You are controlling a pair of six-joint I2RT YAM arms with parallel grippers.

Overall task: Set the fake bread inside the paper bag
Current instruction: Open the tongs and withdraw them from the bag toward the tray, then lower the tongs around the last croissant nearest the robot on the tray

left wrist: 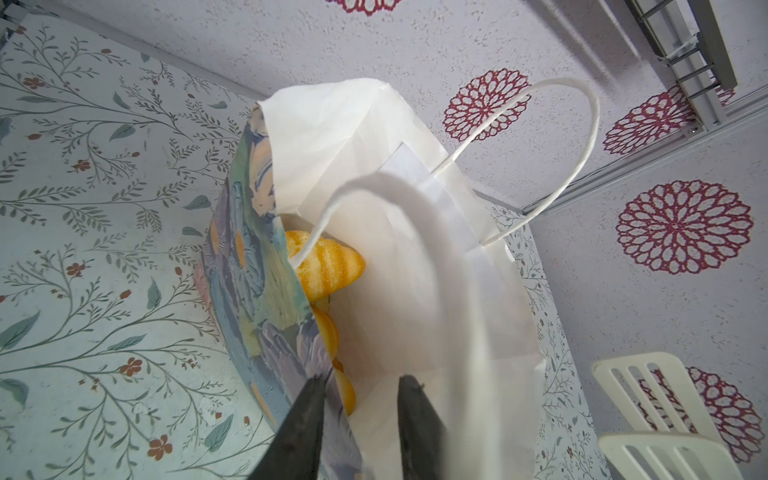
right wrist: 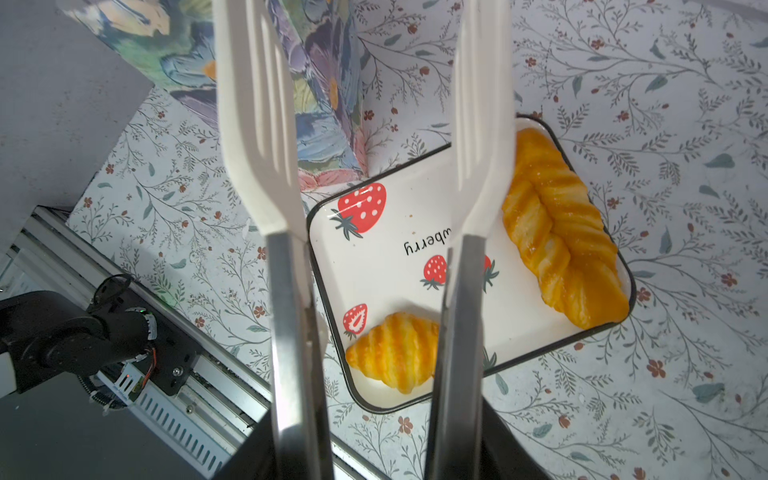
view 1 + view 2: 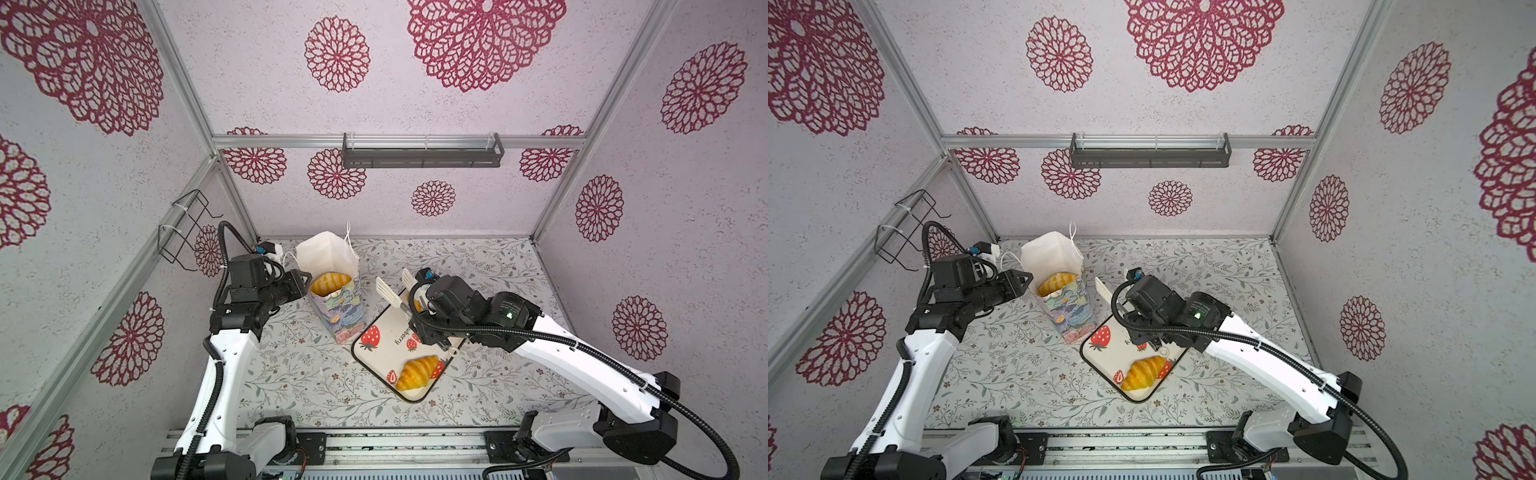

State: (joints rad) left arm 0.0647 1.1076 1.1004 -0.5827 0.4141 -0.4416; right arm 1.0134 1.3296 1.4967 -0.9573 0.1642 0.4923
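Pastel flower-print paper bag (image 1: pixel 249 257) holds golden toy croissants (image 1: pixel 328 266); your left gripper (image 1: pixel 361 386) straddles its rim, jaws apart; right gripper (image 2: pixel 376 457) clasps empty white-tipped steel tongs (image 2: pixel 286 311).

Bright, even light, soft shadows; the near cord handle (image 1: pixel 436 249) blurs (top views bend at their edges).

Golden striped croissant (image 3: pixel 419 372), strawberry-print tray (image 3: pixel 384 359)

Pale walls (image 3: pixel 382 216) are printed with crimson rosettes (image 3: pixel 433 198); a dark shelf (image 3: pixel 422 158) is mounted above the floral-papered bench (image 3: pixel 291 374).
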